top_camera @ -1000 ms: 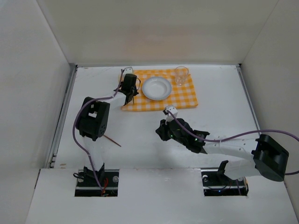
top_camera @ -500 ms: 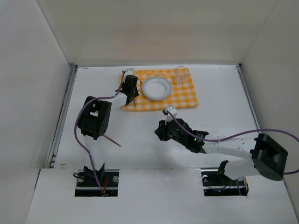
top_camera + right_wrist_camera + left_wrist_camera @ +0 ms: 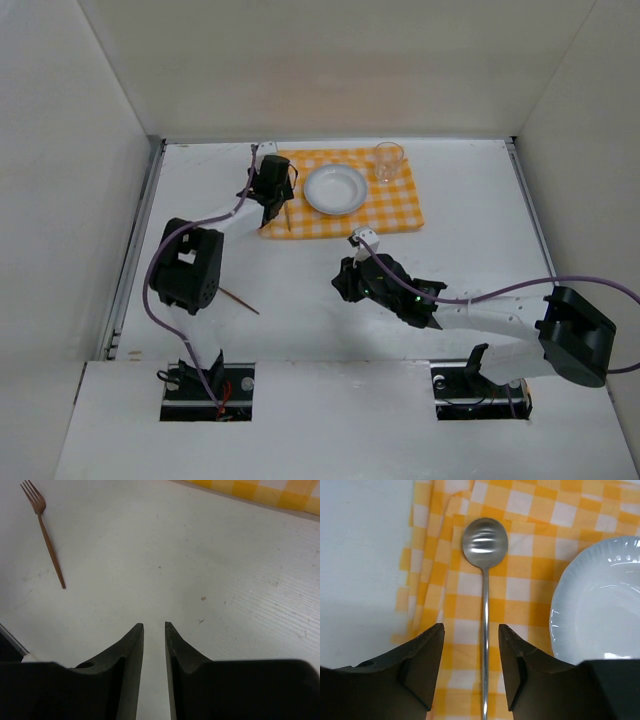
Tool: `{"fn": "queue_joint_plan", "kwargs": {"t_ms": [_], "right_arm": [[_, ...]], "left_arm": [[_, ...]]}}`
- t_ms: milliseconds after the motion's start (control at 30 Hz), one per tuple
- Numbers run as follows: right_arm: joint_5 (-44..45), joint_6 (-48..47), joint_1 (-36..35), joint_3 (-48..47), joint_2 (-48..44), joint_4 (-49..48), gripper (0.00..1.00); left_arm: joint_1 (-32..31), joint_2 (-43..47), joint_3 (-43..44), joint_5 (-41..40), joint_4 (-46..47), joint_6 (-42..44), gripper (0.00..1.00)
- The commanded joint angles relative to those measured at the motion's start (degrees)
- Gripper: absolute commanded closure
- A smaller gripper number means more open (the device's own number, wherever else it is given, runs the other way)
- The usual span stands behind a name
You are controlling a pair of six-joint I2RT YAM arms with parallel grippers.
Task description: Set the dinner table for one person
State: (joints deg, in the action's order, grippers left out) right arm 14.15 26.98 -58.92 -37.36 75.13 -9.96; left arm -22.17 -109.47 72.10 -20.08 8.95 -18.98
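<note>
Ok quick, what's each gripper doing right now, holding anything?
Left gripper: open, spoon lying free between its jaws.
Right gripper: slightly open, empty.

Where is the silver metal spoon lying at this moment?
In the left wrist view, the silver metal spoon lies on the orange-and-white checked cloth, left of the round white plate, its handle running between the left arm's open fingers.

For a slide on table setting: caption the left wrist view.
Spoon on the orange-checked cloth beside the white plate, handle between open jaws.
</note>
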Motion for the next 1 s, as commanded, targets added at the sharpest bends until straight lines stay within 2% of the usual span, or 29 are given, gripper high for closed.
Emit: {"fn": "queue_joint_plan", "kwargs": {"t_ms": [0,133,233,400,600,767,967], "right_arm": [[0.7,-0.2,0.2,-0.3,-0.5,-3.6,0.72],[0.4,-0.4,-0.3,-0.9,0.0,-3.1,0.84],[-0.1,-0.4,-0.7,-1.1,0.1,-2.7,0.89],[-2.5,-1.1,-2.7,-2.4,2.4,-2.9,0.9],[-4.4,-1.8,-6.3,-5.5,8.5,-3.5,0.9],[-4.4,-1.9,-6.9,-7.9,11.3,-2.6,0.9],[-3.3,-2.2,-7.5,-8.3,11.5,-2.2,0.88]], "left_arm": [[-0.3,10.3,-2.9,-3.7,-5.3,-1.9,0.57],[0.2,17.6,-8.0,-9.6,-12.7,-7.5,0.67],[0.2,24.0,-14.2,-12.8,-17.5,-12.6,0.73],[0.6,39.5,-27.9,-15.6,-20.6,-21.5,0.78],[1.7,56.1,-38.7,-14.9,-27.9,-28.3,0.83],[1.4,60.3,-43.4,-15.1,-33.7,-34.0,0.85],[1.4,55.2,-44.9,-14.6,-36.8,-40.9,0.73]]}}
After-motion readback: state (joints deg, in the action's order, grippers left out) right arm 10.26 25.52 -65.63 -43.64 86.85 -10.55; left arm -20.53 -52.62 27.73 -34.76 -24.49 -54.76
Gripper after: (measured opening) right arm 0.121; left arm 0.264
